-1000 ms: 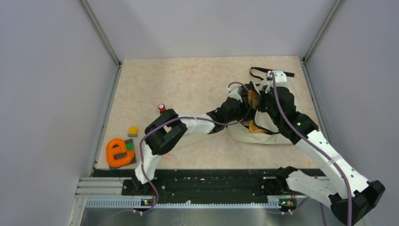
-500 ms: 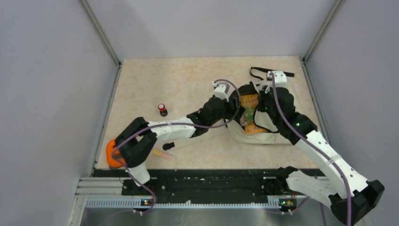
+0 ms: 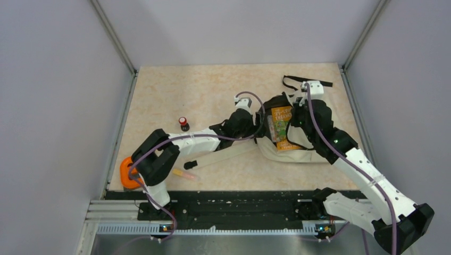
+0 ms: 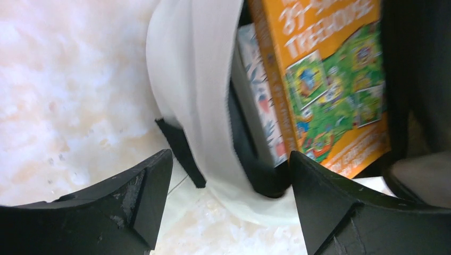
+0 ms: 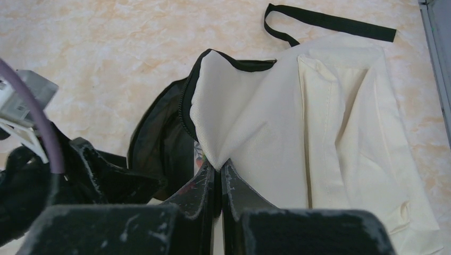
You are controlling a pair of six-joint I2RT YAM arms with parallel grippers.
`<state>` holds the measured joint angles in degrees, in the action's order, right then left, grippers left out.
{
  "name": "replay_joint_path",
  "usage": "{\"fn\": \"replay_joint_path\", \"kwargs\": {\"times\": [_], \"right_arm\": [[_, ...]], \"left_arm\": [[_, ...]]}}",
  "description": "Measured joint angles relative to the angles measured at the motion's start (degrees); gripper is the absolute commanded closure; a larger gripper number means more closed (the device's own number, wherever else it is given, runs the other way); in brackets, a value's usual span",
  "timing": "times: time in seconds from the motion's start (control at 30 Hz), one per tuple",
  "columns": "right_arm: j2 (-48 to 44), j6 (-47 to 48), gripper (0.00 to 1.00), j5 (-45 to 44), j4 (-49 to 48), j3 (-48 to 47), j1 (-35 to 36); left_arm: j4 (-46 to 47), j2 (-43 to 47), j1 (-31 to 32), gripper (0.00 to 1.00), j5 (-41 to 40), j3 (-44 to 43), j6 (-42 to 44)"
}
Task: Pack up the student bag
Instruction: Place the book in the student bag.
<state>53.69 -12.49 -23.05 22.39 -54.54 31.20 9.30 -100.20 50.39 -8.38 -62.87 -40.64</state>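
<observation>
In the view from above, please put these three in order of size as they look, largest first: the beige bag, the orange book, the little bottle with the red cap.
1. bag, clearly the largest
2. book, partly hidden in the bag
3. bottle, by far the smallest

We see a cream bag (image 3: 298, 154) with black lining and a black strap (image 3: 293, 81). One book (image 4: 330, 79) has an orange cover with pale lettering and green cartoon panels. A second book (image 4: 260, 98) is white with a small bluish leaf print. The table (image 3: 202, 90) is marbled beige. The bottle (image 3: 183, 125) is black with a red cap. The walls (image 3: 53, 79) are plain grey.
</observation>
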Motion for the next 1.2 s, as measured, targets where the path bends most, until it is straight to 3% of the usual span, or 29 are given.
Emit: {"fn": "replay_joint_path", "kwargs": {"times": [0.07, 0.13, 0.2, 0.23, 0.4, 0.6, 0.77, 0.97, 1.07, 1.1, 1.13, 1.2], "right_arm": [[-0.07, 0.00, 1.00, 0.00, -0.07, 0.46, 0.00], [-0.09, 0.00, 1.00, -0.02, -0.11, 0.90, 0.00], [-0.09, 0.04, 1.00, -0.02, -0.17, 1.22, 0.00], [-0.09, 0.13, 1.00, -0.11, -0.11, 1.25, 0.00], [1.44, 1.62, 1.00, -2.89, 0.59, -0.81, 0.00], [6.99, 4.07, 1.00, -7.26, 1.79, -8.44, 0.00], [9.42, 4.33, 1.00, -6.67, 1.38, -9.38, 0.00], [12.83, 3.69, 1.00, -5.75, -0.96, -9.11, 0.00], [15.37, 3.37, 1.00, -5.77, -2.71, -8.13, 0.00], [16.00, 3.32, 1.00, -5.75, -2.91, -7.98, 0.00], [16.74, 3.28, 1.00, -5.73, -3.19, -7.82, 0.00], [17.59, 3.02, 1.00, -5.49, -3.50, -7.67, 0.00]], "left_arm": [[-1.11, -1.92, 0.02, 0.30, 0.70, 0.00, -1.11], [-2.05, -3.39, 0.00, 0.66, 1.36, 0.00, -2.05], [-2.27, -4.02, 0.00, 0.92, 2.05, 0.00, -2.73], [-2.23, -4.09, 0.00, 1.00, 2.89, -0.02, -2.49], [-2.84, -3.76, -0.09, 1.00, 6.78, -2.47, -0.33], [-3.06, 1.44, -0.55, 1.00, 17.57, -4.87, 5.77], [6.01, 5.90, -3.13, 1.00, 26.99, 1.77, 4.26], [29.59, 2.78, -12.28, 1.00, 36.00, 14.29, -10.58], [31.67, 1.22, -14.21, 1.00, 37.22, 14.91, -12.70], [31.67, 1.38, -14.19, 0.98, 37.33, 14.91, -12.20], [31.28, 1.62, -13.94, 0.89, 37.38, 14.86, -11.26], [27.89, 2.89, -13.40, 0.64, 36.54, 14.86, -7.91]]}}
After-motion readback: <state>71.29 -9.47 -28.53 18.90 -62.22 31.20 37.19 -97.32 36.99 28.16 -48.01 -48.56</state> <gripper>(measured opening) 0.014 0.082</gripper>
